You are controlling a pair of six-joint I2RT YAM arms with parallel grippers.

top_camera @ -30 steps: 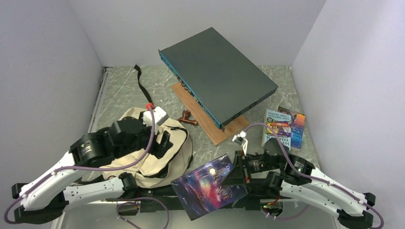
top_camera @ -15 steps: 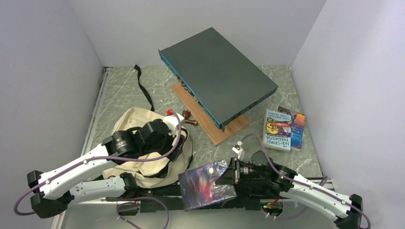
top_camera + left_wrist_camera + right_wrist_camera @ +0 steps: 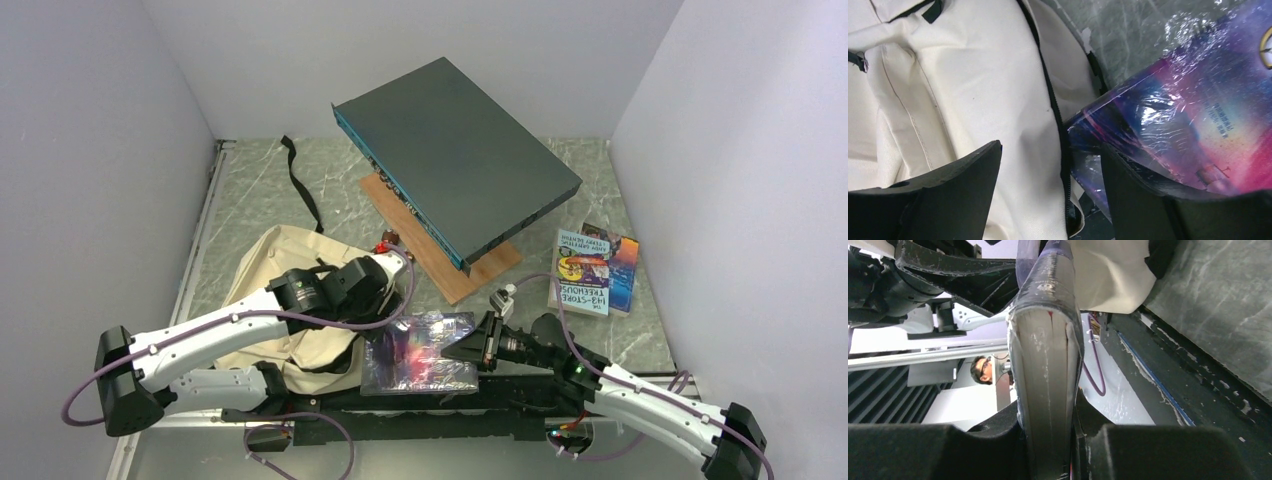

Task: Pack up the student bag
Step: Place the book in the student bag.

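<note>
Cream canvas backpack (image 3: 290,248) lies flat at the near left of the marbled table (image 3: 260,180). The left gripper (image 3: 1050,150), jaws apart, hovers over its black zipper (image 3: 1055,115). The right gripper (image 3: 1048,440) clamps a shrink-wrapped purple book (image 3: 420,352), whose corner touches that zipper.

One bag (image 3: 290,250), one wrapped book (image 3: 420,352), two stacked books (image 3: 585,275), one grey box (image 3: 460,165), one wooden board (image 3: 462,277), two arms (image 3: 220,325).
</note>
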